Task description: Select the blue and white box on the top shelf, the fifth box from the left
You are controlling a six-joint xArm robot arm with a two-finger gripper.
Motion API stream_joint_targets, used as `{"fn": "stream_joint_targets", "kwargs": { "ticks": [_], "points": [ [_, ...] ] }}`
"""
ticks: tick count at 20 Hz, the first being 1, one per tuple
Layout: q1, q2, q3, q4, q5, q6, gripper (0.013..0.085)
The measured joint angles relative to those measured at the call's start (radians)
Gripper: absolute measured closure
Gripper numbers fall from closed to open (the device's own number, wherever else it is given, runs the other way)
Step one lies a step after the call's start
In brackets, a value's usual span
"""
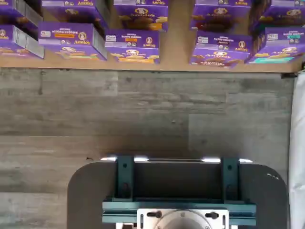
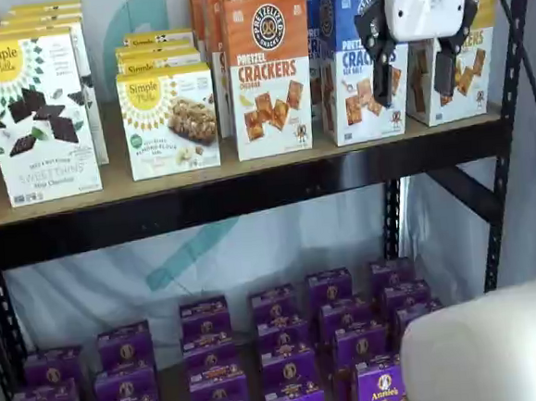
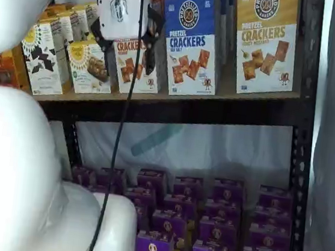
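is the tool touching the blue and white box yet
Cannot tell: in one shelf view the open tool overlaps the blue and white box, hiding any gap.

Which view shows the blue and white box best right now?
A shelf view: the blue and white box shows its whole front, unobstructed. In a shelf view the open gripper hangs in front, one black finger covering part of it. The wrist view shows only purple boxes and floor.

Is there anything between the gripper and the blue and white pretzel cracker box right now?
Nothing visible. The gripper hangs open in front of the top shelf, and both shelf views show the blue and white box at the shelf's front edge with its face uncovered in one of them.
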Motion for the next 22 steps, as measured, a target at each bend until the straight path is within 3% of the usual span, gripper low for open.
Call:
{"fn": "stream_joint_targets", "kwargs": {
  "ticks": [6, 18, 22],
  "points": [
    [-0.03, -0.008, 0.008, 0.034, -0.016, -0.016, 0.013],
    [0.005, 0.044, -0.018, -0.017, -0.079, -0.002, 0.013],
    [-0.014, 0.104, -0.066, -0.032, -0.11, -0.026, 0.013]
  ]
}}
